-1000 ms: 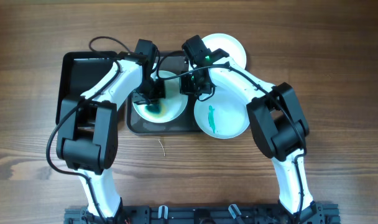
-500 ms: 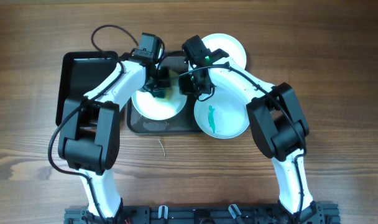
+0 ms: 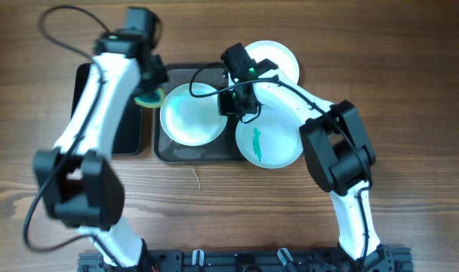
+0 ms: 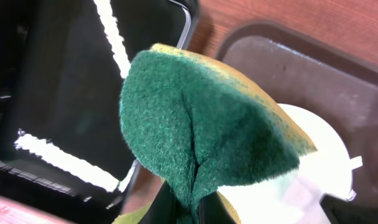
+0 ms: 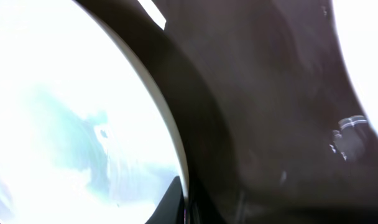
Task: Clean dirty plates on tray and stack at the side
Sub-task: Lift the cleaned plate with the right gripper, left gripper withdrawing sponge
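Plate (image 3: 188,117) sits on tray (image 3: 193,153); left jaws pinch sponge (image 4: 201,137) beside it.

L pincer (image 4: 192,210) largely in front of sponge (image 4: 201,124); R pincer (image 3: 228,104) grip unclear; R arm (image 3: 290,98) hides part of far plate (image 3: 284,54).

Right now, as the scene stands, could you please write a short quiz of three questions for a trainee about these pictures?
1. True or false: the left pincer holds a green sponge.
2. How many plates show in the overhead view? A two, B three, C four.
3. Fill in: the plate with the teal streak lies on the robot's ___ side of the grey tray.
Key: 1 true; 2 B; 3 right.
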`<state>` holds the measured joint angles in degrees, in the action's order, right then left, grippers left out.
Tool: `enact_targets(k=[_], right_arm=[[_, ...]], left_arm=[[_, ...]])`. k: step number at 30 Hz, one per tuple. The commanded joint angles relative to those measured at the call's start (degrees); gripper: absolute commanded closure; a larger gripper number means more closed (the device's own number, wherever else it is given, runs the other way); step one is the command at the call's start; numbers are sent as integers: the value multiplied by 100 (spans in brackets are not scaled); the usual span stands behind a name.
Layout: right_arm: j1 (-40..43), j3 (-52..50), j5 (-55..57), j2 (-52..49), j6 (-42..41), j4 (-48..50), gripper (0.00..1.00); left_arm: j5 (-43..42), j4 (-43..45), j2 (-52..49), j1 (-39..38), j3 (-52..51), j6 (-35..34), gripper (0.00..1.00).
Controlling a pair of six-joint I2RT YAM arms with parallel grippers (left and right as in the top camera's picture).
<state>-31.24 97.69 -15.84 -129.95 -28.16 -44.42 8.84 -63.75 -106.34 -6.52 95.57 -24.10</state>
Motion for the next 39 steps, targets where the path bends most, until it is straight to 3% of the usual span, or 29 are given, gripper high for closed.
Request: enact_targets(k=[1,3,12,17,26,29,39], right_arm=[[-9,-50,855,339,313,-332,96],[-70,-50,1388,664,415,-400,96],[-1215,-50,6083,1873,841,-444,96],[-1821,-50,7206,1915,1362,-319,96],[-2682,-50,9855,1915,1405,-28,96],[-2855,-50,10295,1915,1808,212,96],[-2955,-50,10292,1917,3165,1283,96]], left_arm=[[-446,-334,232,389,72,442,96],[-446,-378,221,546,35,442,96],[-433,-245,210,1032,-81,442,96],[-437,-247,210,1043,-81,439,96],[-457,-245,208,1043,-81,439,96],[-457,-247,210,1045,-81,439,96],[-501,-249,210,1040,-81,439,96]])
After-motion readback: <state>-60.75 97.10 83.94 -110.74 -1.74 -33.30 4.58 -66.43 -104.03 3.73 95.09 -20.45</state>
